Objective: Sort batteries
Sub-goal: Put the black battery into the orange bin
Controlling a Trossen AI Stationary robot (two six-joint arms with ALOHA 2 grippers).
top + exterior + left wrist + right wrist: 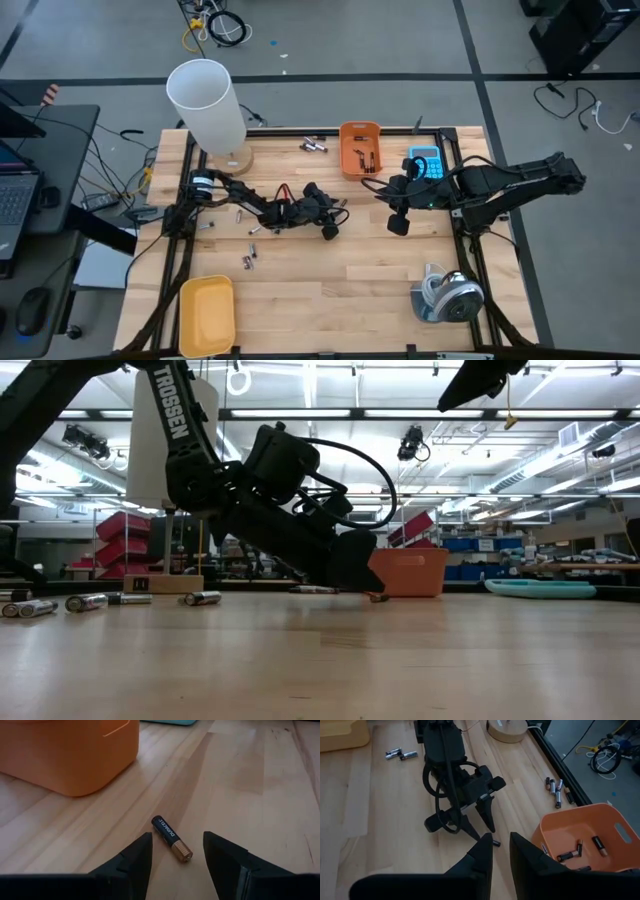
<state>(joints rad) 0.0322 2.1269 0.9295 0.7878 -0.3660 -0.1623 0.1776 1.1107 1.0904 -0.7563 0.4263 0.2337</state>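
A black battery with a copper end (171, 838) lies flat on the wooden table just ahead of my left gripper (177, 852). The gripper is open and low over the table, one finger on either side of the battery's copper end, touching nothing. The same battery shows in the right wrist view (495, 843) and the low view (377, 597). My right gripper (501, 857) is open and empty, above the table to the right of the left gripper (330, 228). An orange bin (360, 148) holds several batteries (572, 854). More batteries lie loose on the table (250, 260).
A white cylinder on a wooden base (208, 100) stands at the far left. A yellow tray (207, 315) is at the near left. A blue calculator (425, 160) sits beside the orange bin. A rounded silver appliance lies at the near right. Loose batteries (314, 146) lie left of the bin.
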